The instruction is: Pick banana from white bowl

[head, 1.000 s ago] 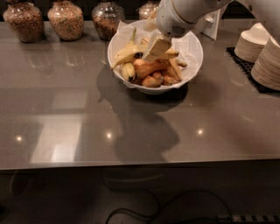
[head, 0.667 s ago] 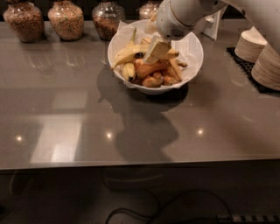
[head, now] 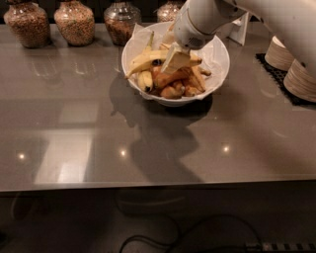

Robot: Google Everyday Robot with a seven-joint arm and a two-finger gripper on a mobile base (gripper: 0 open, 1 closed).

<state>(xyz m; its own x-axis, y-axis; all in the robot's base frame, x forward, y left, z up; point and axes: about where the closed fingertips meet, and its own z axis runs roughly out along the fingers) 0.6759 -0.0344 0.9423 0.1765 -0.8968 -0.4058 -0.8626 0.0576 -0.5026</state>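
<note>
The white bowl (head: 217, 74) lined with crinkled white paper stands at the back middle of the grey counter. The long pale yellow banana (head: 143, 63) lies across the top of the fruit in it, with a dark spot near its middle. My gripper (head: 176, 61) reaches down from the upper right into the bowl. It sits right over the banana's right half and hides that part. Short stubby bananas (head: 145, 80) and orange fruit pieces (head: 173, 84) lie below it.
Three glass jars of grains (head: 74, 22) stand along the back left, and a fourth (head: 168, 10) behind the bowl. Stacked beige bowls (head: 298, 76) sit on a black mat at the right edge. The counter's front edge (head: 148, 187) runs across the lower view.
My gripper has come down a little into the bowl, onto the banana. The bowl and fruit have not visibly moved.
</note>
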